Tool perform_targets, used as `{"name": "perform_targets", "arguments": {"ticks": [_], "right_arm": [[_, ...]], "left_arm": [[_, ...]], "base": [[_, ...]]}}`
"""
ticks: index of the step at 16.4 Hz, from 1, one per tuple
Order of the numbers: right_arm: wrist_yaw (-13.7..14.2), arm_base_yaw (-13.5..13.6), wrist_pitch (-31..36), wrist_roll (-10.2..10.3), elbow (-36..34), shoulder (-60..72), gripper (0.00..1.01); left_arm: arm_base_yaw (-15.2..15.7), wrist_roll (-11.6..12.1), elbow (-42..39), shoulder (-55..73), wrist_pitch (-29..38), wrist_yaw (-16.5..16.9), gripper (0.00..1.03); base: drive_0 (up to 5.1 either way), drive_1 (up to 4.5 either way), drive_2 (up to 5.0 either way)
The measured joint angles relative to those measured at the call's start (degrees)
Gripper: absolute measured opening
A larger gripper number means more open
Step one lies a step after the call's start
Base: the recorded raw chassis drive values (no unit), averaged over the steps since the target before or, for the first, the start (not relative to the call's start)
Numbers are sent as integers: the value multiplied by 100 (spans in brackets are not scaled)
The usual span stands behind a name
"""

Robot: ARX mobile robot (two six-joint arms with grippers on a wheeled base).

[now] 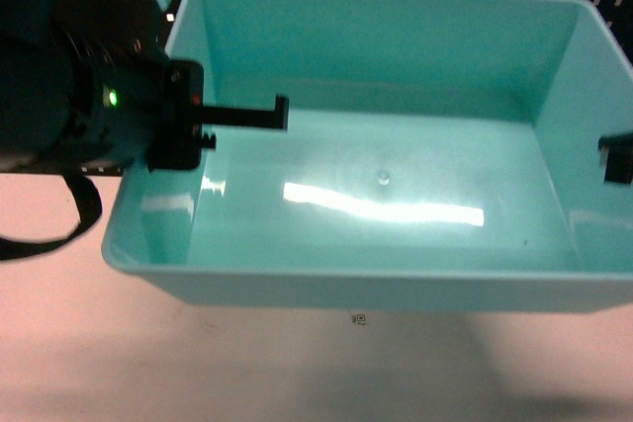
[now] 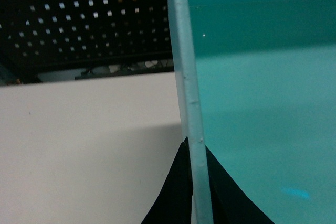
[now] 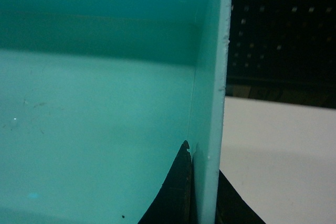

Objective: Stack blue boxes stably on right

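Turquoise plastic, glossy and smooth-walled: the tub (image 1: 396, 195) fills the head view, empty, a bright light streak on its floor, apparently raised above the pale table (image 1: 247, 373), since a soft shadow lies under its near edge. Held by opposite short walls, probably to keep it level for stacking. Left gripper (image 2: 197, 182): black fingers straddle the rolled rim, closed on the wall. Right gripper (image 3: 202, 192): the same, jaws pinching the right wall. Dark-blue crate not in view. Black pegboard (image 2: 79, 19) behind.
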Motion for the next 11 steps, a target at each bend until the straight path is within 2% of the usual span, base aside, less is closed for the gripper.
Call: {"name": "perform_targets", "arguments": {"ticks": [2, 6, 9, 11], "right_arm": [[-13, -66, -262, 4, 269, -330, 2], [-131, -221, -691, 72, 675, -951, 2], [-90, -221, -699, 90, 664, -1231, 2], [-92, -221, -743, 85, 643, -1193, 2]], "left_arm": [[20, 195, 238, -179, -28, 72, 2], [17, 332, 664, -551, -195, 247, 2], [-15, 503, 461, -811, 122, 177, 2], [-42, 503, 358, -824, 111, 142, 2]], "base": [[0, 0, 0], [0, 0, 0], [0, 0, 0], [0, 0, 0]]}}
